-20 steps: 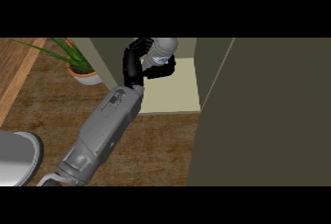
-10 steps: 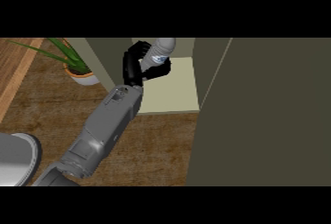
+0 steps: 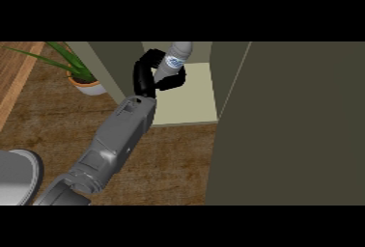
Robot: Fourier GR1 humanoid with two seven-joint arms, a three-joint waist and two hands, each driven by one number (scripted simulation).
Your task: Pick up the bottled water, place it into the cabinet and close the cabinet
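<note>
Left hand (image 3: 148, 77) round bottled water (image 3: 173, 61)

Kitchen — wooden counter (image 3: 164, 159), cabinet (image 3: 299, 120)

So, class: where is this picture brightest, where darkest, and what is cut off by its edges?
Head view: brightest on the pale cabinet shelf under the bottled water; darkest on the black hand and the olive cabinet door; the potted plant and a grey round object are cropped.

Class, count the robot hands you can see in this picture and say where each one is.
1. A robot hand is at the cabinet opening, curled round the bottle. The other is out of view.
</note>
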